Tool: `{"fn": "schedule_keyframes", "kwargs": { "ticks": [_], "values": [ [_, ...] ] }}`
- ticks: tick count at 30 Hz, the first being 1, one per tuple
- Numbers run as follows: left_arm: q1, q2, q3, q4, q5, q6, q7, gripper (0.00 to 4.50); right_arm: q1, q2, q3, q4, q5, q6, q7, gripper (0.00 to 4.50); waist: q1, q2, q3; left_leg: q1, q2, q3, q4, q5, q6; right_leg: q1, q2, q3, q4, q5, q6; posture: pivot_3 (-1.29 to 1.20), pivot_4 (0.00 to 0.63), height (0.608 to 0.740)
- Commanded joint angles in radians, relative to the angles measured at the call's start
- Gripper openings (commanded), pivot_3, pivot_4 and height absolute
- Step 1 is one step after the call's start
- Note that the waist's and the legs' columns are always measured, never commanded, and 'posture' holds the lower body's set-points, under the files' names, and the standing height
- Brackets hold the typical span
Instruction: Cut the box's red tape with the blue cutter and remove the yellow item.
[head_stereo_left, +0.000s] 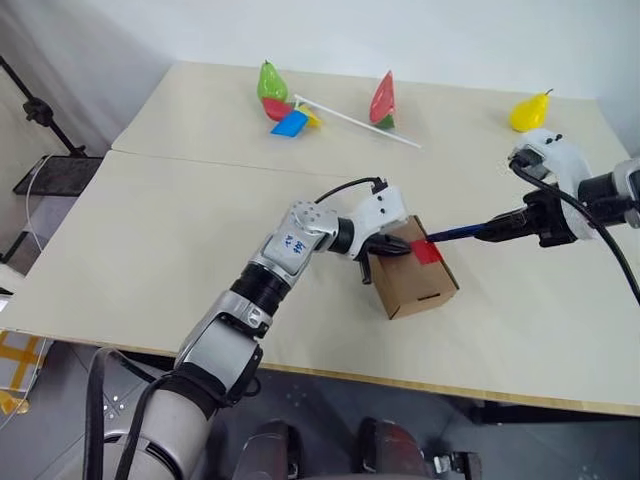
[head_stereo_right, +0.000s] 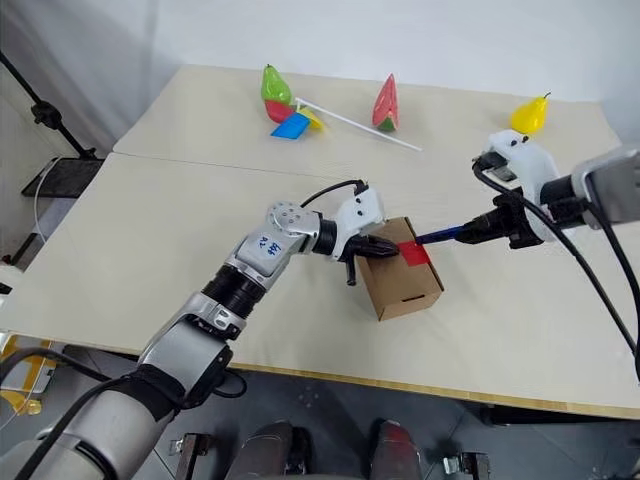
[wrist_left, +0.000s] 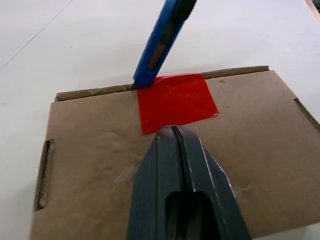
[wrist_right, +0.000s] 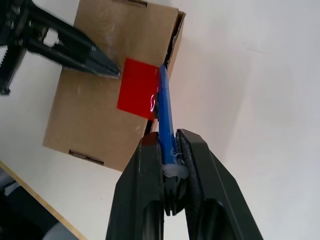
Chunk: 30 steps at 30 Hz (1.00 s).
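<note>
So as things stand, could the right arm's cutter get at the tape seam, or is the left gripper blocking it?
Probably yes. The blue cutter, held in the right gripper, already has its tip at the red tape's edge on the box. The shut left gripper presses on the box left of the tape, leaving the seam free.

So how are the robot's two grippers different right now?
The left gripper is shut on nothing, its tips pressing on the box beside the red tape. The right gripper is shut on the blue cutter, whose tip is at the tape's edge. The left touches the box; the right stays off it. Both have black fingers.
</note>
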Motion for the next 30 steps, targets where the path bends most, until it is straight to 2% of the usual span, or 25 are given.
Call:
{"fn": "schedule_keyframes", "kwargs": {
  "ticks": [1, 6, 15, 20, 26, 30],
  "values": [
    [0.066, -0.02, -0.09, 0.113, 0.079, 0.02, -0.005, 0.0, -0.066, -0.048, 0.143, 0.053, 0.057, 0.031, 0.057, 0.15, 0.001, 0.0, -0.001, 0.0, 0.0, -0.001, 0.001, 0.0, 0.001, 0.001, -0.001, 0.0, 0.0, 0.0, 0.0, 0.0, 0.15, 0.74],
    [0.073, -0.033, -0.086, 0.133, 0.083, 0.017, 0.007, 0.0, -0.199, -0.079, 0.359, 0.167, 0.171, 0.031, 0.045, 0.15, 0.001, 0.001, -0.001, 0.0, -0.002, -0.004, 0.003, -0.002, 0.004, 0.005, -0.003, 0.0, -0.002, 0.0, 0.0, 0.0, 0.15, 0.74],
    [0.088, -0.044, -0.094, 0.131, 0.085, 0.038, 0.005, 0.0, -0.326, -0.12, 0.581, 0.185, 0.354, 0.031, -0.018, 0.15, 0.002, 0.001, -0.001, 0.0, -0.004, -0.009, 0.003, -0.004, 0.005, 0.01, -0.005, -0.003, -0.006, 0.0, 0.0, 0.0, 0.15, 0.74],
    [0.094, -0.04, -0.098, 0.119, 0.084, 0.048, -0.006, 0.0, -0.356, -0.066, 0.617, 0.289, 0.312, 0.031, -0.047, 0.15, 0.0, 0.001, -0.002, 0.0, -0.004, -0.009, 0.004, -0.004, 0.005, 0.011, -0.005, -0.005, -0.006, 0.0, 0.001, 0.0, 0.15, 0.74],
    [0.11, -0.039, -0.103, 0.091, 0.081, 0.065, -0.009, 0.0, -0.39, -0.051, 0.693, 0.299, 0.299, 0.031, -0.008, 0.15, 0.0, 0.001, -0.003, 0.0, -0.004, -0.01, 0.005, -0.004, 0.005, 0.012, -0.005, -0.007, -0.006, 0.0, 0.001, 0.0, 0.15, 0.74],
    [0.138, -0.033, -0.115, 0.053, 0.083, 0.084, -0.013, 0.0, -0.42, 0.02, 0.722, 0.393, 0.229, 0.031, 0.033, 0.15, -0.006, 0.0, -0.016, 0.001, -0.003, -0.01, 0.005, -0.005, 0.005, 0.012, -0.005, -0.009, -0.006, 0.001, 0.001, 0.0, 0.15, 0.74]
  ]
}}
